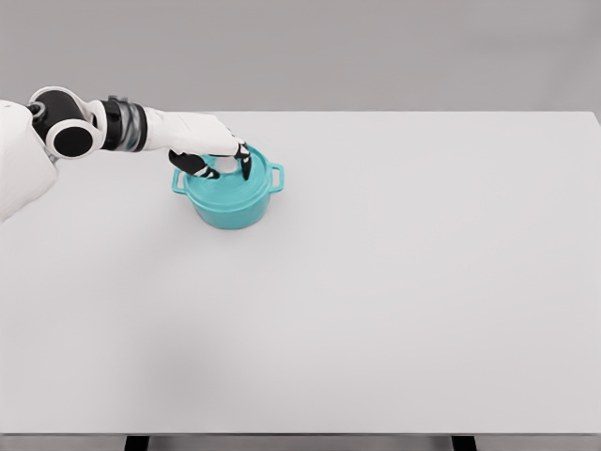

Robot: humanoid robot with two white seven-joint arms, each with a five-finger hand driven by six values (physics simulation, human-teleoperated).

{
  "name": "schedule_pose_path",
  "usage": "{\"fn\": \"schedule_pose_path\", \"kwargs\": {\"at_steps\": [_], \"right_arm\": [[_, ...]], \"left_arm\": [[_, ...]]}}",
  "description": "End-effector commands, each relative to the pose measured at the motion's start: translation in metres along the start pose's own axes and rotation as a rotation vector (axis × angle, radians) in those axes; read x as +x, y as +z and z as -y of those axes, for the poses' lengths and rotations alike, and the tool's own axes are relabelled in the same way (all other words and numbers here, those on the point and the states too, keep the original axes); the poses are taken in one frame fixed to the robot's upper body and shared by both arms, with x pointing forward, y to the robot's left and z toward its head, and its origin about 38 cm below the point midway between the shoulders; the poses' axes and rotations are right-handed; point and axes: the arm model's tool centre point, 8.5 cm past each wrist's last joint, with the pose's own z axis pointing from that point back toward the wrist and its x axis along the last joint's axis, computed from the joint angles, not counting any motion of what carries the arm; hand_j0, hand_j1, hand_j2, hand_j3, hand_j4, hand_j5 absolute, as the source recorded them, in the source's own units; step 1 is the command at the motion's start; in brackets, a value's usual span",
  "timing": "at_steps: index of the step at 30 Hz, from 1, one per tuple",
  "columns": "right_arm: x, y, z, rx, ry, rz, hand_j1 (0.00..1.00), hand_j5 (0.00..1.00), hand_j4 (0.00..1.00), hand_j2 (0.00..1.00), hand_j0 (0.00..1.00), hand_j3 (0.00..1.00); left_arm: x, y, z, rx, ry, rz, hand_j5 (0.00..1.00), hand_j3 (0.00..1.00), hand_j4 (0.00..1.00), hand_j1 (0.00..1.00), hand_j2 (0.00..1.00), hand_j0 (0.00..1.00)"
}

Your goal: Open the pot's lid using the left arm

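reaching over the teal pot (228, 199), left hand (214, 150) has fingers curled down onto its lid (225, 180), gripping it. lid sits on pot, far-left on desk (394, 301).

Left hand (218, 155) over teal pot's (228, 197) lid (230, 183), white table (394, 282)

Lid (228, 180) knob hidden under left hand (208, 143).

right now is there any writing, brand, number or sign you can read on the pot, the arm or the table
None: no readable text shows anywhere in this view.
The teal pot and its lid are plain, with no label or brand mark visible.
The left hand, reaching over the lid, shows only white and black parts, no lettering.
The table is a bare white surface without marks or signs.
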Motion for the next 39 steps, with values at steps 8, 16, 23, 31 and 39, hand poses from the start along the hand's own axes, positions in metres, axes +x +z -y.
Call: {"fn": "schedule_pose_path", "kwargs": {"at_steps": [8,16,23,31,39], "right_arm": [[0.0,0.0,0.0,0.0,0.0,-0.001,1.0,1.0,1.0,1.0,1.0,1.0],[0.0,0.0,0.0,0.0,-0.001,0.0,1.0,1.0,1.0,1.0,1.0,1.0],[0.0,0.0,0.0,0.0,0.0,-0.001,1.0,1.0,1.0,1.0,1.0,1.0],[0.0,0.0,0.0,0.0,0.0,-0.001,1.0,1.0,1.0,1.0,1.0,1.0],[0.0,0.0,0.0,0.0,0.0,-0.001,1.0,1.0,1.0,1.0,1.0,1.0]], "left_arm": [[-0.002,0.005,0.0,0.001,-0.006,0.002,0.39,0.39,0.39,0.39,0.39,0.39],[-0.048,0.109,0.022,-0.015,-0.027,-0.156,0.39,0.39,0.39,0.39,0.39,0.39],[-0.066,0.151,0.052,-0.063,0.017,-0.244,0.43,0.43,0.43,0.43,0.43,0.43],[-0.065,0.146,0.055,-0.062,0.027,-0.235,1.0,1.0,1.0,1.0,1.0,1.0],[-0.065,0.145,0.055,-0.06,0.031,-0.234,1.0,1.0,1.0,1.0,1.0,1.0]]}}
